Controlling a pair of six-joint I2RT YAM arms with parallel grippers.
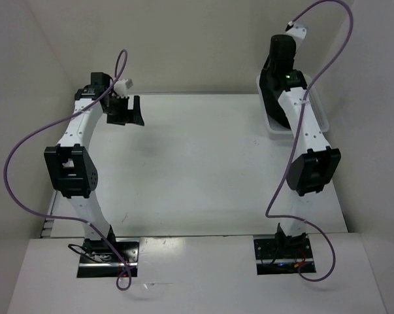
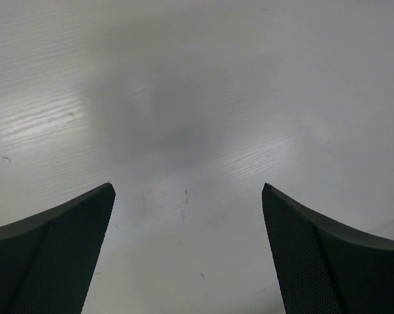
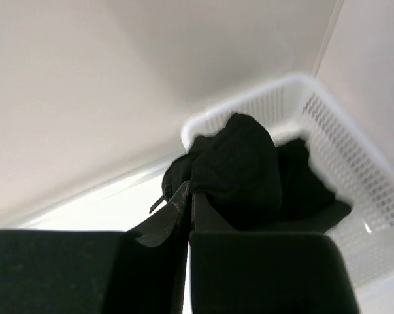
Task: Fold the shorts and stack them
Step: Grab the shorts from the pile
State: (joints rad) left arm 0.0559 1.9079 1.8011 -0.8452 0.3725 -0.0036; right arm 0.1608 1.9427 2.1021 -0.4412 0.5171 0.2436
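Observation:
The black shorts (image 3: 244, 163) hang from my right gripper over a white basket (image 3: 353, 157) at the table's far right. My right gripper (image 3: 189, 191) has its jaws pressed together on a fold of the shorts, above the basket. In the top view my right arm covers part of the basket (image 1: 319, 112), and the shorts show to the left of the arm. My left gripper (image 1: 126, 111) is open and empty above the far left of the table; in the left wrist view (image 2: 188, 190) only bare table shows between its fingers (image 2: 59, 248).
The white table (image 1: 197, 170) is walled in at the back and both sides. The basket stands against the right wall. Purple cables loop off both arms.

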